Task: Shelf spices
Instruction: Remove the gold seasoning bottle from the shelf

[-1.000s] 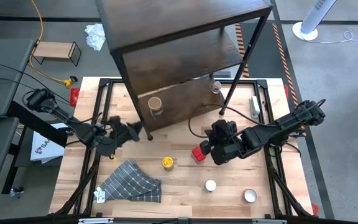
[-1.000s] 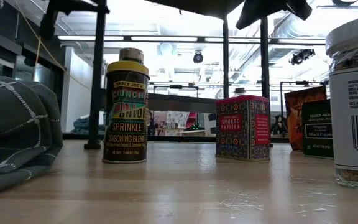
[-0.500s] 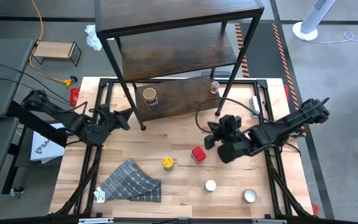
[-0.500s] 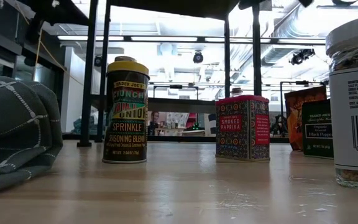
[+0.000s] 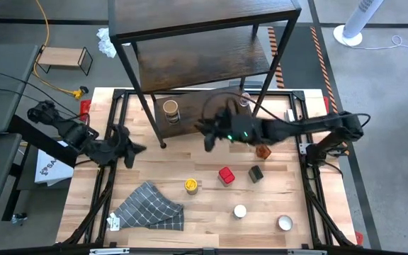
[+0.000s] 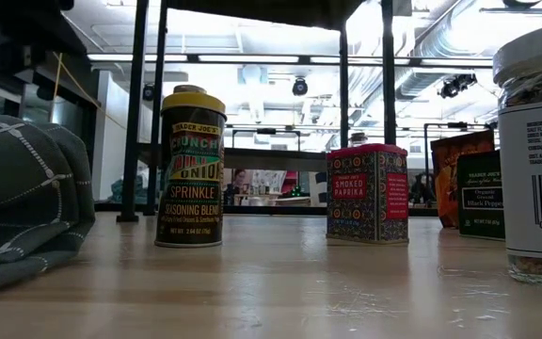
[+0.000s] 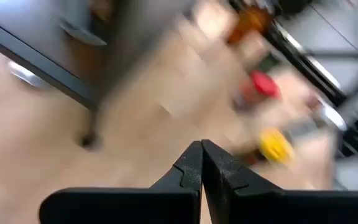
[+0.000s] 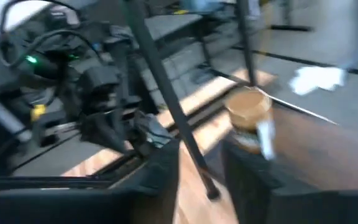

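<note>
The shelf (image 5: 204, 64), dark boards on a thin black frame, stands on the table's far half on its feet. A tan-lidded jar (image 5: 170, 108) and a small jar (image 5: 245, 98) stand on its lowest board. On the table are a yellow-lidded bottle (image 5: 190, 185), a red tin (image 5: 225, 175), a dark packet (image 5: 255, 173), a brown packet (image 5: 263, 151) and two white-lidded jars (image 5: 240, 211). My right gripper (image 5: 205, 137) hovers open at the shelf's near side; the tan-lidded jar (image 8: 248, 115) is ahead of it. My left gripper (image 5: 134, 147) is shut, left of the shelf's near left leg.
A grey checked cloth (image 5: 151, 207) lies crumpled at the near left. The shelf's near left leg stands between the two grippers. The right arm (image 5: 303, 127) stretches across the table's right half above the packets. Bare wood lies between the cloth and the shelf.
The shelf, askew a second ago, has turned square and stands still. My right gripper has swung from beside the red tin toward the far left, up to the shelf's near side, uncovering the two packets. My left gripper has drawn back toward the table's left edge.
</note>
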